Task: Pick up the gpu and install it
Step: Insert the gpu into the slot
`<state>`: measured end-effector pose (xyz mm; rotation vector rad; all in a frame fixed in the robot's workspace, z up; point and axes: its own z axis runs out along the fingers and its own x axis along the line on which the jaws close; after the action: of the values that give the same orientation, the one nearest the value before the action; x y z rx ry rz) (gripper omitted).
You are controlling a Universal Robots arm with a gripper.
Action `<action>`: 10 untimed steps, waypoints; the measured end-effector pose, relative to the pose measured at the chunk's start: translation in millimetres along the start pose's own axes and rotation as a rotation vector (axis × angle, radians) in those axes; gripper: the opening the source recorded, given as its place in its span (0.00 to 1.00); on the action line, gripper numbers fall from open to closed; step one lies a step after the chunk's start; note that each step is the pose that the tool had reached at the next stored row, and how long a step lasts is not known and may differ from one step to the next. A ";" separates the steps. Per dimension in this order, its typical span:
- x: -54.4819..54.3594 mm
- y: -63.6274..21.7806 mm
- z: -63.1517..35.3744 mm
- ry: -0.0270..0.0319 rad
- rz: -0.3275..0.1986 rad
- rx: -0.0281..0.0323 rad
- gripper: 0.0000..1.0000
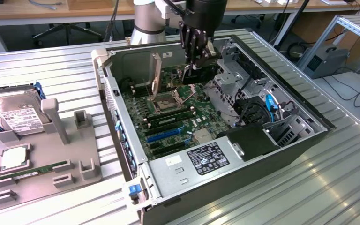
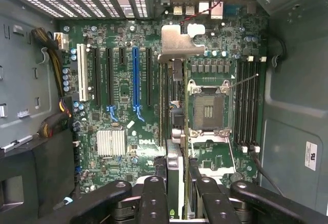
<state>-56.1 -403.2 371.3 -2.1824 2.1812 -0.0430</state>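
Note:
My gripper (image 1: pixel 196 60) hangs inside the open computer case (image 1: pixel 292 145), shut on the gpu (image 1: pixel 203 72), a thin dark card held on edge above the motherboard (image 1: pixel 167 117). In the wrist view the gpu (image 2: pixel 176 111) runs edge-on between my fingers (image 2: pixel 154 193), and its silver bracket (image 2: pixel 177 42) sits at the end nearest the case's rear vents. The card hovers over the board between the blue expansion slot (image 2: pixel 135 78) and the processor socket (image 2: pixel 207 111), apart from both.
A grey parts holder (image 1: pixel 42 164) stands on the slatted table at the exterior view's left, carrying a silver hard drive (image 1: pixel 14 115) and a green RAM stick (image 1: pixel 39 169). Drive cages and cables (image 1: pixel 267 108) crowd the case's right side. The power supply (image 1: pixel 208 159) sits at its near end.

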 end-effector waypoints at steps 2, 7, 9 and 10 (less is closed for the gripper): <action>0.0 0.0 0.0 0.0000 0.000 0.0000 0.27; 0.2 0.0 0.0 0.0000 0.000 0.0000 0.27; 0.5 0.1 0.4 0.0000 0.000 0.0000 0.27; 0.6 0.1 0.9 0.0001 0.000 -0.0001 0.27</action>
<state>-56.1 -403.8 370.5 -2.1827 2.1812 -0.0431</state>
